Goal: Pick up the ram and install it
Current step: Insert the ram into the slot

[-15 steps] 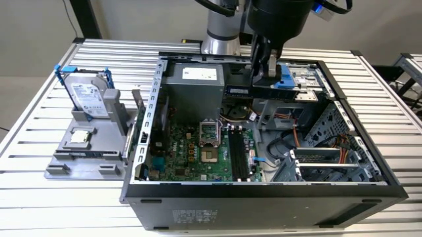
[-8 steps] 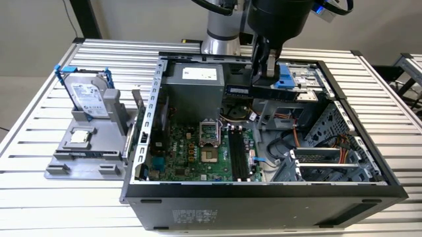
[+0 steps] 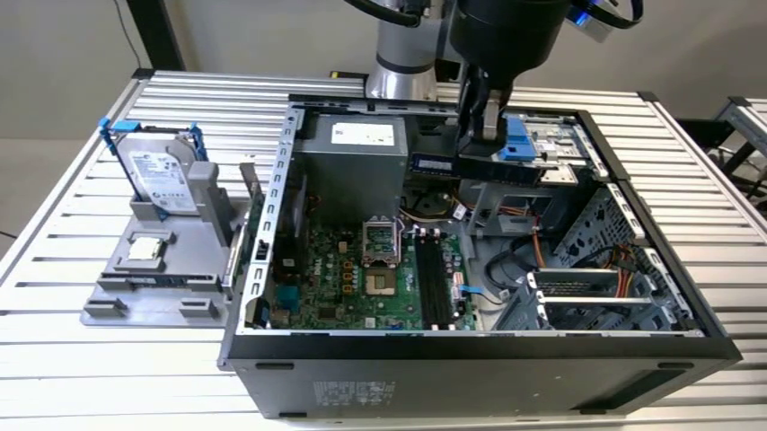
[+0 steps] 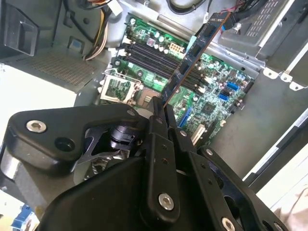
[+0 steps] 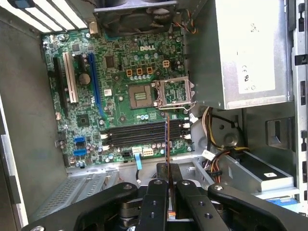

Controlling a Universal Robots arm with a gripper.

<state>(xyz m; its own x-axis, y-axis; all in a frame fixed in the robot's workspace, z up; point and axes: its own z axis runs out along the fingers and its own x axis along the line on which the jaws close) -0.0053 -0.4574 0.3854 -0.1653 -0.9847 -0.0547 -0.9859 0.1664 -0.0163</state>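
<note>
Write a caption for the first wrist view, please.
The gripper, jaws shut on the ram, hovers above the motherboard's black memory slots.

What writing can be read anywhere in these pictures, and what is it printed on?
On the power supply: white label, print too small to read.
On the hard drive: label, too small.
On the case: outer-wall sticker, blurred.
On the motherboard: a white maker's logo; other markings too small.
On the ram, held in the gripper: sticker, too small.

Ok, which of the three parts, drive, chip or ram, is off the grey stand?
The ram, clamped in the gripper above the open case; the drive stands upright on the stand and the chip lies flat on it.
</note>
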